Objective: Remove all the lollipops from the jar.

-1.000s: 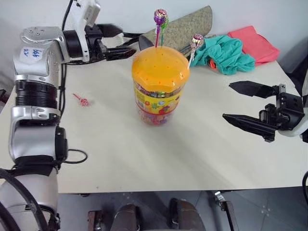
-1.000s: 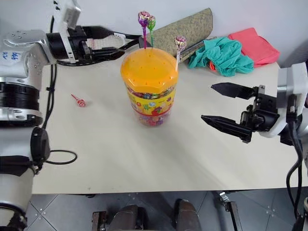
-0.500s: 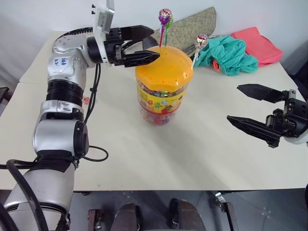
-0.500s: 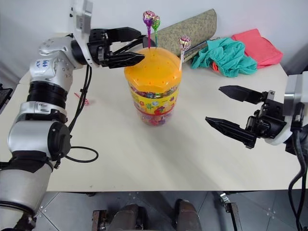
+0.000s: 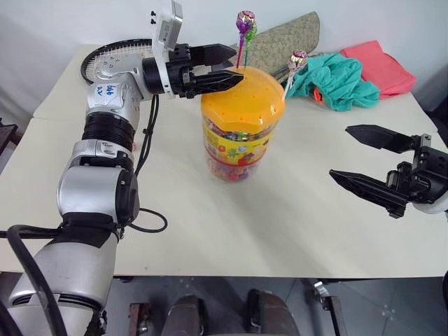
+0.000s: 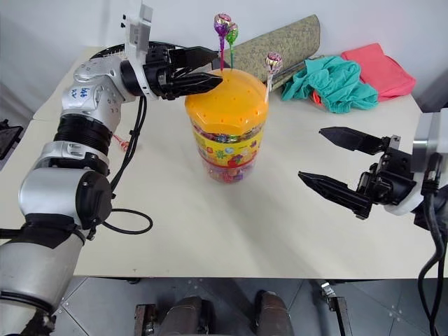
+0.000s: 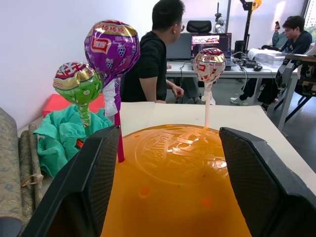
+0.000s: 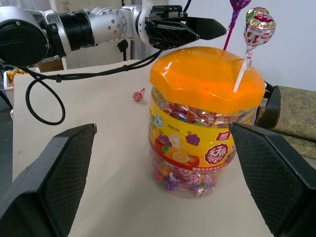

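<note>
Left fingers: the left gripper point(image 5: 231, 65) lies level over the jar's lid, its black fingers point(image 7: 94, 182) spread, one to each side of the purple lollipop's stick, pinching nothing yet. A second ago it hung farther off toward 9 o'clock; it has slid in over the lid and the gap has begun to narrow.
Right fingers: the right gripper point(image 5: 367, 162) waits at 3 o'clock of the jar, well apart, fingers spread wide, holding nothing, much as a second ago.
Meaning for the task: a judgement: the pull on the purple one is about to start; three remain planted.
Jar: the jar point(image 5: 240, 143) stands upright mid-counter, a clear plastic cylinder with a yellow-red label and bright sweets showing through; its orange lid point(image 5: 245, 98) is a glossy dome dotted with small holes.
Lollipops: purple lollipop point(image 7: 111, 48) and green lollipop point(image 7: 76, 82), foil-wrapped balls on thin sticks, close together at 12 o'clock of the lid; pinkish lollipop point(image 7: 209, 64) on a white stick at 2 o'clock. A red lollipop point(image 8: 138, 96) lies flat on the counter at 9 o'clock.
Counter: the counter point(image 5: 280, 224) is matte, pale and smooth.
Beyond: crumpled teal cloth point(image 5: 332, 77) and a pink cloth point(image 5: 378, 66) at 1 o'clock.
</note>
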You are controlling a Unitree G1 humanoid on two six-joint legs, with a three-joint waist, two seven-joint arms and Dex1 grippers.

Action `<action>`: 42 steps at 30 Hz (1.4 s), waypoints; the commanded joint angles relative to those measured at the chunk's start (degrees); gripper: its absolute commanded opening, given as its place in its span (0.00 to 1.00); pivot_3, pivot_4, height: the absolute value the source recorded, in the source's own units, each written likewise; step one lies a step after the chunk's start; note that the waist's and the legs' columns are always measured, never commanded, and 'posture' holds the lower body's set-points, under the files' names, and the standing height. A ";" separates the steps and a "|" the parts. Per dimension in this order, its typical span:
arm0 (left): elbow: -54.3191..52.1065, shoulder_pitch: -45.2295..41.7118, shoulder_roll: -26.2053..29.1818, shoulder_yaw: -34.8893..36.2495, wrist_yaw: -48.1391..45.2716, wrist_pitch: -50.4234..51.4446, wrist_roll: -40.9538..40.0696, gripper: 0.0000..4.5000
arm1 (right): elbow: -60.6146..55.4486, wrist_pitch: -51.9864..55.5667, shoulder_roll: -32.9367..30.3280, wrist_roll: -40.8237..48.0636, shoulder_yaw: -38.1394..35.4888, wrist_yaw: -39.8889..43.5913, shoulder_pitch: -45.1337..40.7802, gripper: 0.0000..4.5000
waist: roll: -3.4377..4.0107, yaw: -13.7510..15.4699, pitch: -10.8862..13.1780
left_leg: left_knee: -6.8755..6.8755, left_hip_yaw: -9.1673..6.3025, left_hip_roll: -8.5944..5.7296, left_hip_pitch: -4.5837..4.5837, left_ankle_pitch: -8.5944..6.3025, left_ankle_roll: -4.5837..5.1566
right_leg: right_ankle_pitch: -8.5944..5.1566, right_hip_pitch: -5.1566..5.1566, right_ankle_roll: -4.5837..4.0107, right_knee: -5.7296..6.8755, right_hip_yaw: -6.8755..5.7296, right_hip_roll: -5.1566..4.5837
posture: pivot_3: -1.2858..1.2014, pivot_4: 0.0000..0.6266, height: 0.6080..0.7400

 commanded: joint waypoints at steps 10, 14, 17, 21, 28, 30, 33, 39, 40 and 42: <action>3.70 -4.86 -1.08 1.01 4.62 -3.44 1.89 0.75 | -1.79 -1.46 -0.01 1.75 -2.08 -1.22 -0.44 1.00 | 0.00 -0.10 0.00 | 0.00 -0.08 -0.03 -0.04 0.00 0.00 | 0.01 0.00 0.01 0.00 -0.05 -0.01 | 0.52 0.24 1.00; 3.55 -4.89 -1.09 1.25 4.55 -3.44 1.85 0.75 | -2.06 -1.38 -0.05 2.15 -2.23 -1.65 -0.43 1.00 | 0.00 0.04 0.00 | 0.01 -0.09 -0.03 -0.04 0.00 0.00 | 0.01 0.01 0.01 -0.01 -0.06 -0.02 | 0.52 0.24 1.00; 3.67 -4.90 -1.42 1.26 4.69 -3.51 2.09 0.71 | -2.06 -1.43 -0.11 2.35 -2.30 -1.80 -0.54 1.00 | 0.00 0.04 0.00 | 0.01 -0.10 -0.03 -0.04 0.00 0.00 | 0.01 0.01 0.01 0.00 -0.07 -0.02 | 0.52 0.24 1.00; 3.75 -5.11 -1.95 1.48 5.27 -3.66 2.11 0.51 | -1.95 -1.46 -0.12 3.05 -2.41 -2.27 -1.19 1.00 | 0.00 0.01 0.00 | 0.01 -0.11 -0.03 -0.04 0.00 0.00 | 0.01 0.01 0.01 0.00 -0.08 -0.02 | 0.52 0.24 1.00; 4.28 -6.09 -2.78 2.00 6.75 -3.61 2.13 0.05 | -2.29 -1.46 0.04 6.01 -3.16 -4.18 -2.66 1.00 | 0.00 0.02 0.00 | 0.01 -0.12 -0.03 -0.05 0.00 0.00 | 0.01 0.01 0.01 -0.01 -0.09 -0.02 | 0.52 0.24 1.00; 4.40 -6.72 -2.99 2.21 7.15 -3.86 2.06 0.00 | -2.26 -1.46 -0.16 6.62 -3.54 -4.72 -2.97 1.00 | 0.00 0.12 0.00 | 0.01 -0.15 -0.03 -0.08 0.00 0.00 | 0.01 0.01 0.01 -0.02 -0.12 -0.02 | 0.52 0.24 1.00; 4.65 -7.57 -3.01 2.43 7.09 -3.95 2.11 0.00 | -2.08 -1.53 -0.34 6.74 -3.86 -5.05 -3.17 1.00 | 0.00 0.12 0.00 | 0.01 -0.18 -0.05 -0.09 0.00 0.00 | 0.01 0.02 0.01 -0.02 -0.16 -0.04 | 0.52 0.24 1.00; 4.64 -10.28 -2.95 3.79 7.82 -4.23 1.44 0.00 | -1.25 -1.65 -0.88 6.44 -4.09 -4.83 -3.80 1.00 | 0.00 0.05 0.00 | 0.02 -0.20 -0.05 -0.10 0.00 0.00 | 0.01 0.02 0.01 -0.02 -0.17 -0.04 | 0.52 0.24 1.00; 4.44 -10.62 -2.82 3.81 7.70 -4.21 1.49 0.00 | -1.15 -1.65 -0.93 6.35 -4.09 -4.75 -3.89 1.00 | 0.00 0.03 0.00 | 0.01 -0.20 -0.05 -0.10 0.00 0.00 | 0.01 0.02 0.01 -0.02 -0.17 -0.04 | 0.52 0.24 1.00; 3.45 -11.77 -2.30 4.27 7.75 -3.46 1.09 0.00 | -0.93 -1.61 -1.03 6.23 -4.11 -4.57 -4.03 1.00 | 0.00 0.02 0.00 | 0.01 -0.20 -0.05 -0.10 0.00 0.00 | 0.01 0.02 0.01 -0.02 -0.17 -0.03 | 0.52 0.24 1.00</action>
